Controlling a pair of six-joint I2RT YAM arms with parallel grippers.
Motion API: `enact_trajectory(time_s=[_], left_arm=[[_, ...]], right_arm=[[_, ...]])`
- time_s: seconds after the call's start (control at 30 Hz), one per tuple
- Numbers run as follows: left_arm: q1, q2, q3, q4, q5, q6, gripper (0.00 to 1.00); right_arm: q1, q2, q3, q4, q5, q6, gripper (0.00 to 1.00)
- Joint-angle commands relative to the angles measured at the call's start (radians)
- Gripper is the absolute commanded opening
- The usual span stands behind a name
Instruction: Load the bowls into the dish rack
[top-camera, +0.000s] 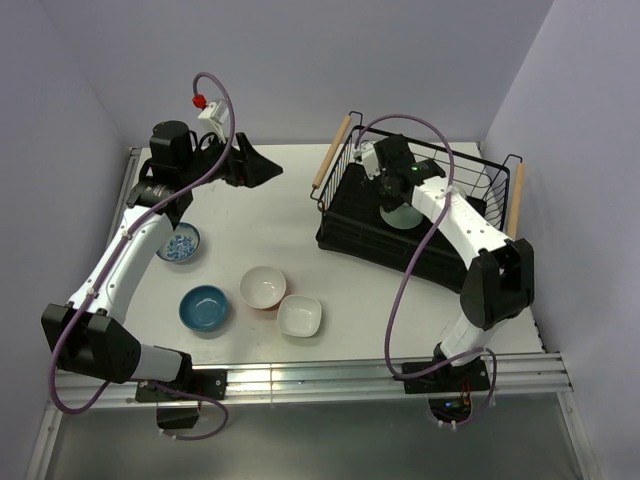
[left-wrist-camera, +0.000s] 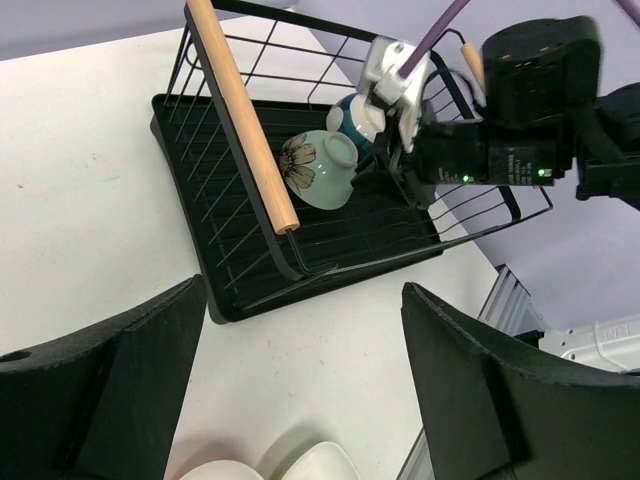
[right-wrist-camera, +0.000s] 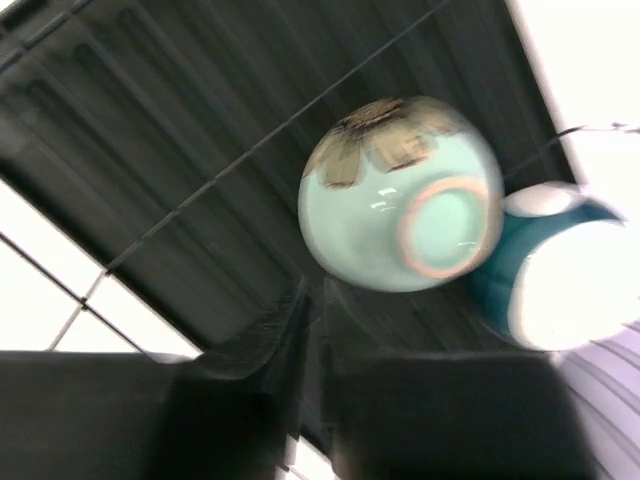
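Note:
The black wire dish rack stands at the back right. A mint green bowl lies in it on its side, foot showing. A teal-and-white bowl leans against it. My right gripper is inside the rack just beside the mint bowl, fingers together and holding nothing. My left gripper is open and empty, raised over the table at the back left. On the table lie a patterned bowl, a blue bowl, an orange-sided white bowl and a squarish white bowl.
The rack has a light wooden handle at each end and tall wire sides. Lilac walls close in the table on three sides. A purple cable hangs along the right arm.

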Motion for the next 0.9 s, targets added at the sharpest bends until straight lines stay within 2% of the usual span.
enact_trajectory(time_s=[0.0,0.1,0.27,0.87], left_arm=[[0.005,-0.034,-0.003,0.033,0.005,0.004,0.84],[0.005,-0.038,-0.004,0.028,0.002,0.007,0.84],[0.007,-0.037,-0.009,0.03,0.0,0.012,0.84],[0.012,-0.02,-0.015,0.027,0.0,0.023,0.84]], right_arm=[[0.0,0.044,-0.025,-0.067,-0.061,0.06,0.1],[-0.005,0.09,-0.031,-0.072,-0.046,0.077,0.0],[-0.029,0.161,-0.059,-0.018,-0.011,0.051,0.0],[-0.161,0.349,0.177,0.03,0.092,0.077,0.0]])
